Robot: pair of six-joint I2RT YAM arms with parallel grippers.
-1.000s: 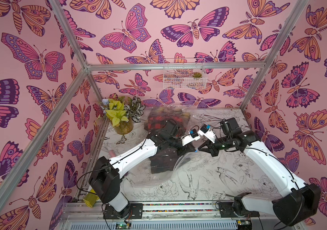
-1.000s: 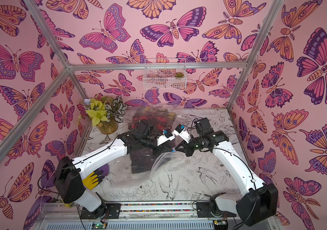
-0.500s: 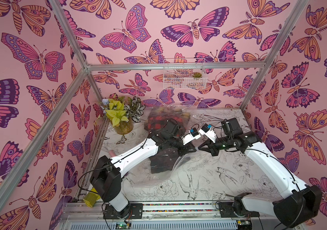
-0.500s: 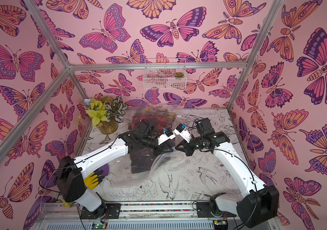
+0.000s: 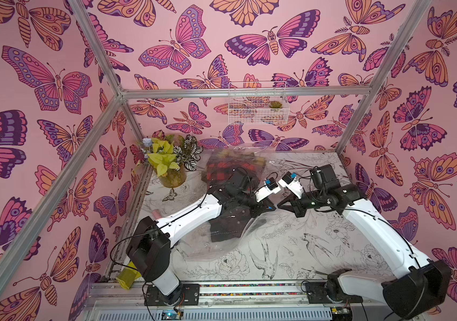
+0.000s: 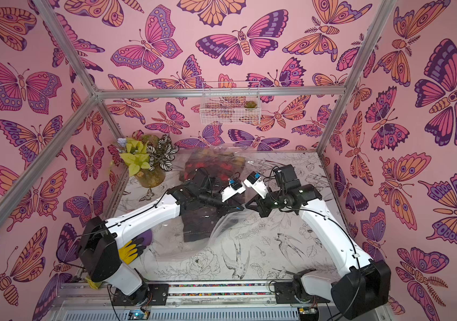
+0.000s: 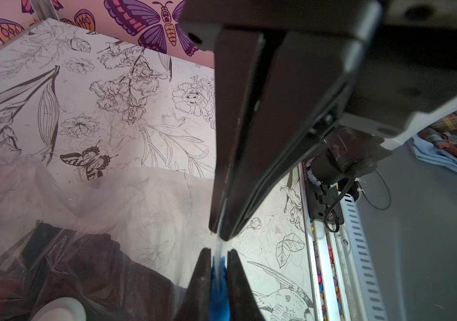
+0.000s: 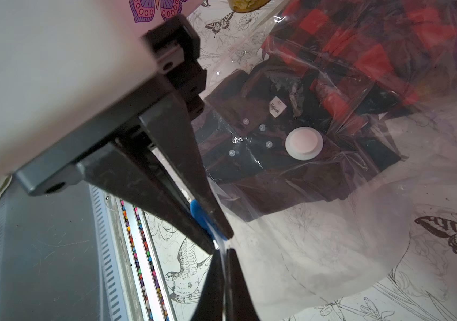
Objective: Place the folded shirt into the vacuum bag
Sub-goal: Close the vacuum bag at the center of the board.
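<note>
- Right wrist view: folded shirt (image 8: 249, 166), dark, label and small white buttons up, lying flat inside the vacuum bag (image 8: 319, 236), right under the round white valve (image 8: 303, 143).
- Deeper in, under the same plastic, a red plaid shirt (image 8: 360, 50).
- Bag clear and crinkly, spread across the middle of the table (image 5: 305, 250), far end near the potted plant (image 5: 170, 164).
- Left pincer (image 7: 218, 253) pressed together on the blue slider (image 7: 219, 280) at the bag's edge; right pincer (image 8: 224, 251) pinching bare film just beside it, tips almost meeting.
- Guessing feather-light, slick and totally floppy, so no pushing it anywhere, only pulling.
- Thin film probably slips out or stretches if yanked; smarter to hold the thicker zip edge or the slider, like now.
- Shirt soft too, likely to bunch up if the bag gets dragged.
</note>
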